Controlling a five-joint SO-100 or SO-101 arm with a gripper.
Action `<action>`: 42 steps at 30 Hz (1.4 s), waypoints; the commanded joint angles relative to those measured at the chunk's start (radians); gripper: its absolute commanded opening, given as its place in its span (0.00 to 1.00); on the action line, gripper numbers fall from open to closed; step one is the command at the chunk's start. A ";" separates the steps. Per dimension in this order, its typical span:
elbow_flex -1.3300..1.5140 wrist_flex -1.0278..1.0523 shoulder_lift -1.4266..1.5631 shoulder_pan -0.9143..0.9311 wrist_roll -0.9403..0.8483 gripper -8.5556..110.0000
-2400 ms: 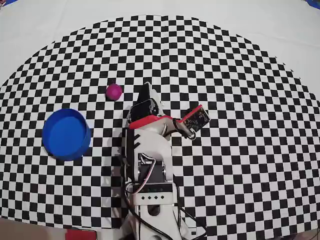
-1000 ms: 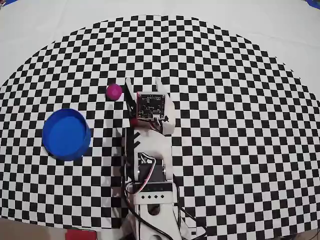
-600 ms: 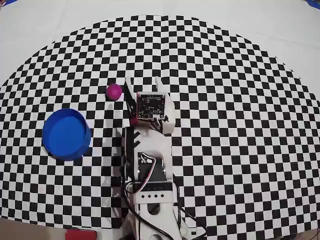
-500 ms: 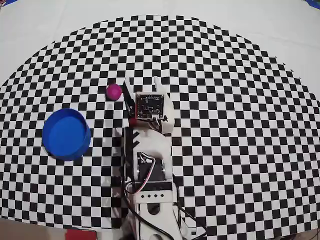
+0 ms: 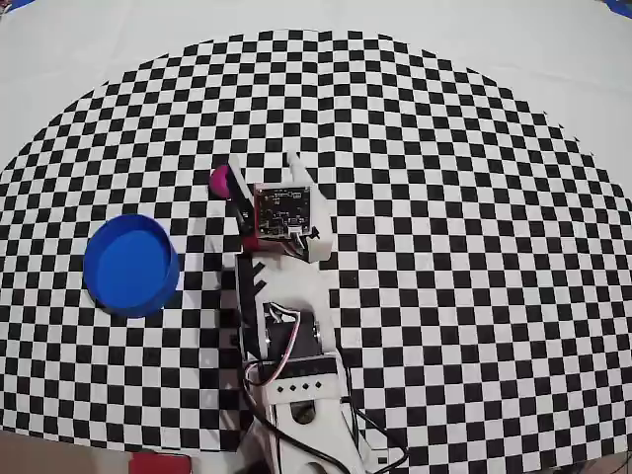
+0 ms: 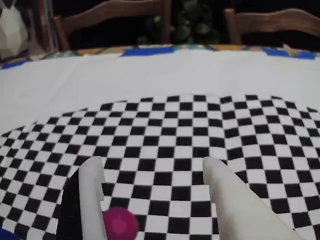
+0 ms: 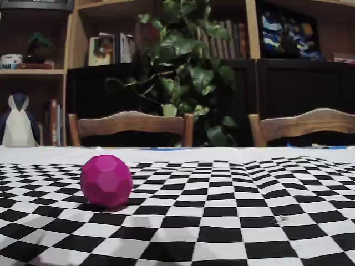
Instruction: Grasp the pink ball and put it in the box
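The pink ball (image 5: 219, 181) lies on the checkered cloth, up and to the right of the round blue box (image 5: 130, 265) in the overhead view. My gripper (image 5: 265, 161) is open beside the ball, and its dark left finger (image 5: 238, 190) covers the ball's right edge. In the wrist view the ball (image 6: 120, 223) sits low between the jaws of the gripper (image 6: 152, 165), close against the left finger (image 6: 92, 192) and far from the right finger (image 6: 227, 197). The fixed view shows the ball (image 7: 106, 181) resting alone on the cloth, with no gripper in sight.
The arm's base (image 5: 296, 380) stands near the cloth's front edge. Plain white cloth (image 5: 553, 59) surrounds the checkered area. Beyond the far table edge stand wooden chairs (image 7: 130, 124), a leafy plant (image 7: 186, 66) and dark shelves.
The gripper turned and opened, then swung left towards the ball. Its left finger now overlaps the ball's edge. Ball and box have not moved.
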 commanded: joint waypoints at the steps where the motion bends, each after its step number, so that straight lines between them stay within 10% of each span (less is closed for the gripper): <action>1: 0.008 -0.023 0.011 -0.021 -0.008 0.26; 42: 0.008 -0.026 -0.025 -0.141 -0.008 0.26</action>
